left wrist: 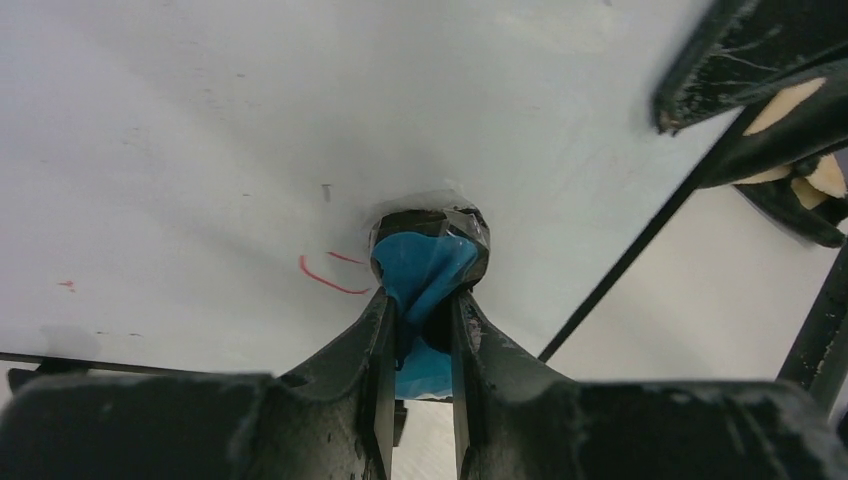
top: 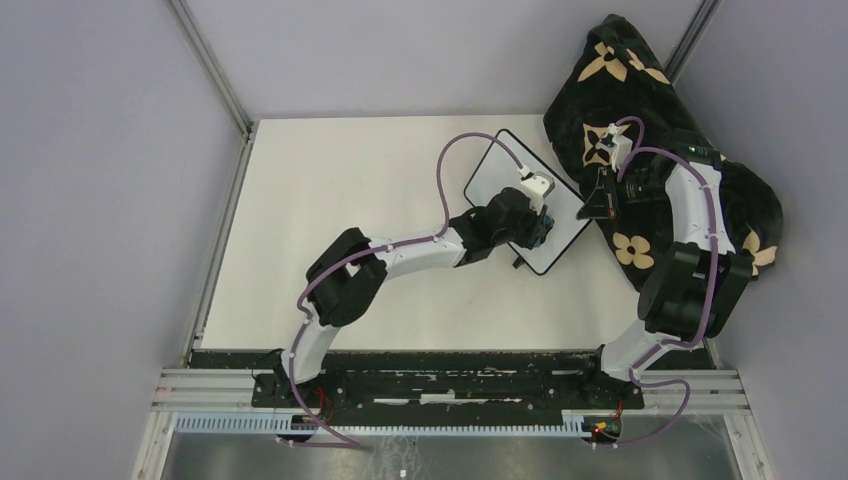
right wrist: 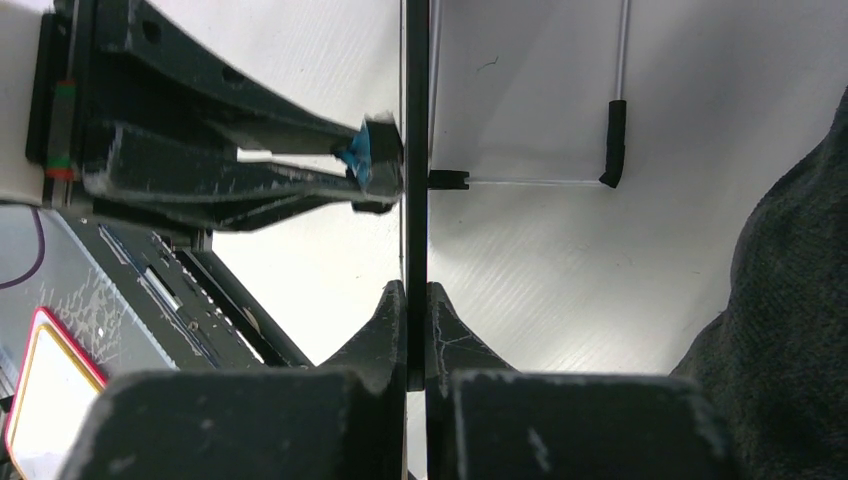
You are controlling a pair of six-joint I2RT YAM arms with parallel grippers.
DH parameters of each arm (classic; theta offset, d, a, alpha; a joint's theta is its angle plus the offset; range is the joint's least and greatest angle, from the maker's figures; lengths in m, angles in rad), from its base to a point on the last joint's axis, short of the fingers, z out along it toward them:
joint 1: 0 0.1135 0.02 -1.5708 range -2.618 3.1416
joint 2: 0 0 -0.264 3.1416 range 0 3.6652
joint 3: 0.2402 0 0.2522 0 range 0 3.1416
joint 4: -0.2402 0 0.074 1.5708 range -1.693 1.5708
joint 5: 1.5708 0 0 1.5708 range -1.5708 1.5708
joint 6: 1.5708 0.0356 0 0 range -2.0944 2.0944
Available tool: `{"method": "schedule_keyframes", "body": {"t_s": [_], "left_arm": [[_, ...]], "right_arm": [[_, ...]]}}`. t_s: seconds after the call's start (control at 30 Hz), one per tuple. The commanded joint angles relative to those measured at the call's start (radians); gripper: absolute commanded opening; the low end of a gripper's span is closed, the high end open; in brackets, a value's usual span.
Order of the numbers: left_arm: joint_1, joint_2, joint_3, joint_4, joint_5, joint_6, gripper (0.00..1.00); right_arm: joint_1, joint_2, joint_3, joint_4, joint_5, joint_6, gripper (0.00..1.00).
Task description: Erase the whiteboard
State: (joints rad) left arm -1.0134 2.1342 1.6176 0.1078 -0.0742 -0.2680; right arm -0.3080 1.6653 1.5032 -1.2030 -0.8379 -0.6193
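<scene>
White tabletop | whiteboard black-framed, seemingly near-clean | few red marks

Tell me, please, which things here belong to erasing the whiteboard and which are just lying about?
Part of the job:
- whiteboard, with red marks on it
- blue eraser, pressed to the board
- left fingers, shut on the eraser
- right fingers, clamped on the board's edge

Lying about:
- black blanket with tan flowers, behind the right arm
</scene>
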Motion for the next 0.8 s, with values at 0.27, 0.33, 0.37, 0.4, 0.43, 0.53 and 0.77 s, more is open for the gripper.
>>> {"method": "schedule_keyframes", "body": {"t_s": [0.27, 0.33, 0.37, 0.4, 0.43, 0.53, 0.77], "left_arm": [[0.191, 0.048, 0.044, -0.047, -0.017, 0.029, 0.03], [0.209, 0.053, 0.049, -0.054, -0.007, 0.028, 0.03], [0.213, 0.053, 0.048, -0.053, -0.001, 0.024, 0.03], [0.214, 0.053, 0.046, -0.052, 0.004, 0.021, 0.03], [0.211, 0.052, 0.045, -0.049, 0.015, 0.014, 0.03], [0.184, 0.049, 0.039, -0.03, 0.035, -0.008, 0.03], [0.047, 0.063, 0.098, -0.022, -0.005, 0.003, 0.03]], "right_arm": [[0.013, -0.013, 0.031, -0.056, -0.036, -0.038, 0.01], [0.013, -0.013, 0.029, -0.056, -0.036, -0.039, 0.0], [0.012, -0.012, 0.029, -0.056, -0.036, -0.038, 0.0], [0.013, -0.01, 0.03, -0.056, -0.036, -0.037, 0.0], [0.012, -0.009, 0.031, -0.056, -0.036, -0.037, 0.01], [0.012, -0.006, 0.032, -0.055, -0.038, -0.035, 0.01], [0.013, -0.007, 0.031, -0.059, -0.039, -0.038, 0.01]]}}
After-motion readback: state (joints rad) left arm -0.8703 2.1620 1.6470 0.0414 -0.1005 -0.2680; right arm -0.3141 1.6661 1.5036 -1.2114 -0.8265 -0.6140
